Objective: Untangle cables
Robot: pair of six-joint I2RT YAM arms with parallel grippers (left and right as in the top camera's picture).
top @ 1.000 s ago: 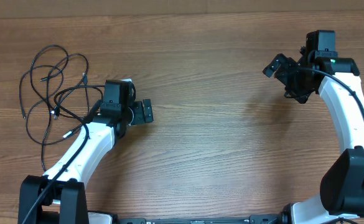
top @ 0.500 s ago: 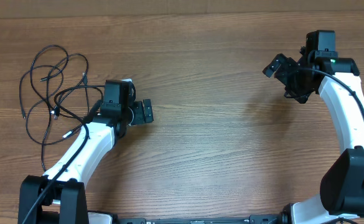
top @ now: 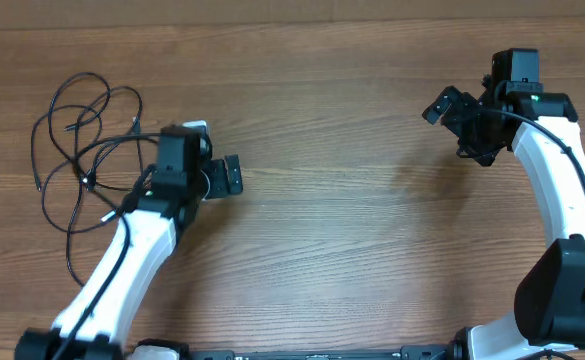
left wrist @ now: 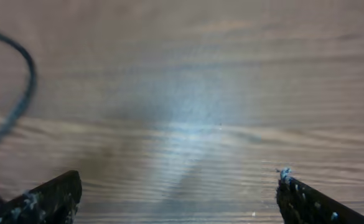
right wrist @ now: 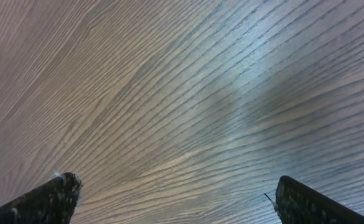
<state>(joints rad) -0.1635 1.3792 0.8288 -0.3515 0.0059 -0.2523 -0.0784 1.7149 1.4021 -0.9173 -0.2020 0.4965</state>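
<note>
Approach step: cables (top: 88, 150) tangled, untouched. Left gripper (left wrist: 178, 186), right gripper (right wrist: 172, 186) both gape wide, empty. Next, you steer left onto one strand, pinch.

1. The left arm (top: 132, 240) rises from the 7 o'clock edge of the overhead view and slants toward 1 o'clock, its white link slightly blurred
2. The left gripper (left wrist: 177, 180) sits at about 9 o'clock in that view, its two dark fingers (left wrist: 51, 199) spread wide apart
3. The right arm (top: 562, 180) climbs from 5 o'clock to about 2 o'clock, bending toward 11 o'clock at the wrist
4. The right gripper (right wrist: 177, 182) holds its fingers just as wide, one at each lower corner of its wrist view
</note>
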